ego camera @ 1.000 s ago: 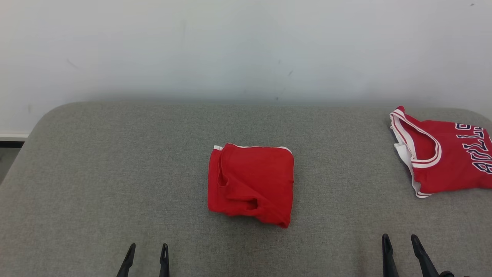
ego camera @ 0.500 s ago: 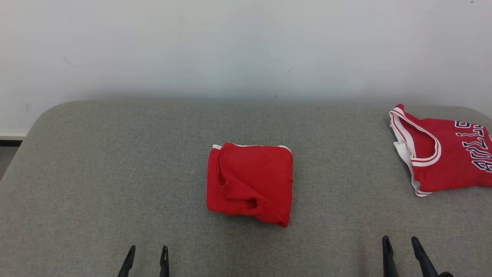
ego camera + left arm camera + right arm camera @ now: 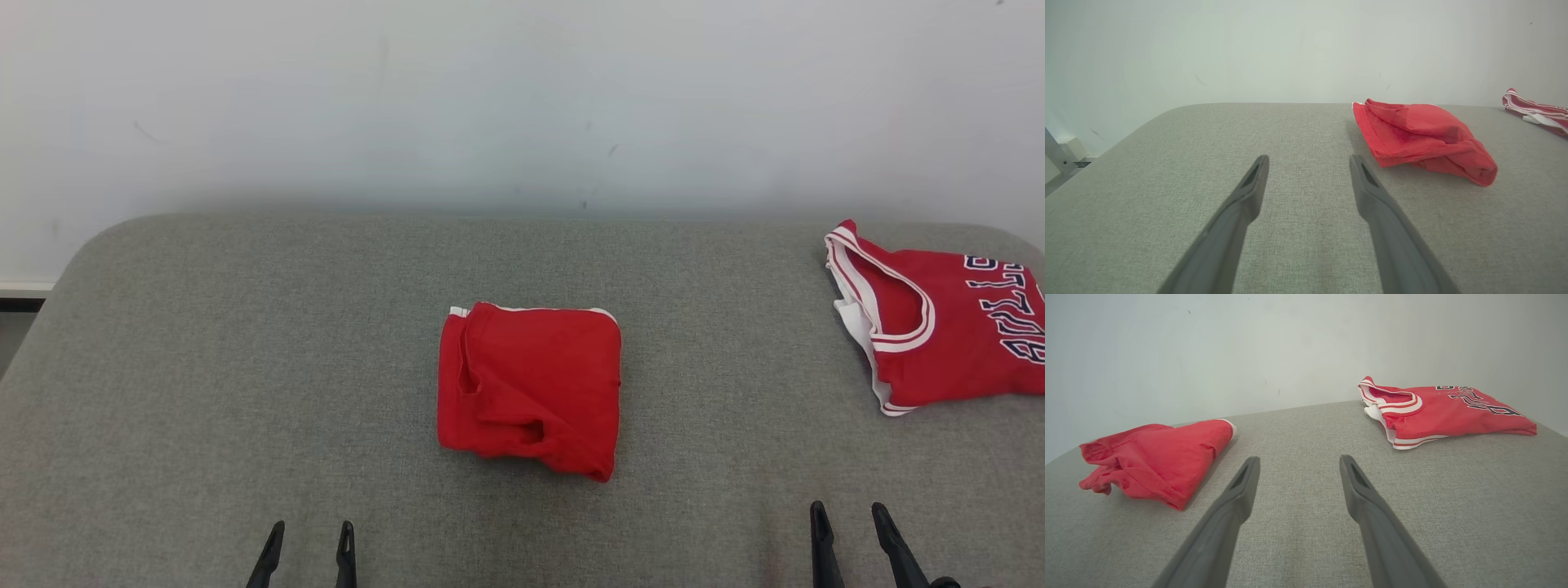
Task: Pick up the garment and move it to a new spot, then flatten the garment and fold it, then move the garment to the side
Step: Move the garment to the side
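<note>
Folded garment [image 3: 531, 390] waiting on the counter [image 3: 204, 343]
It is lying left of the jersey [image 3: 947, 327]; left hand [image 3: 312, 529] and right hand [image 3: 847, 508] are hovering open short of it, likely readying to move it aside.

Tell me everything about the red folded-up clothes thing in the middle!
The folded red garment is a soft, plain red cloth bundle, roughly square, with thin white trim peeking out along its far edge. Its top layer is wrinkled, with a loose fold and a small pocket-like gap near the front. It lies flat in the middle of the grey fabric surface, which alone touches it.
</note>
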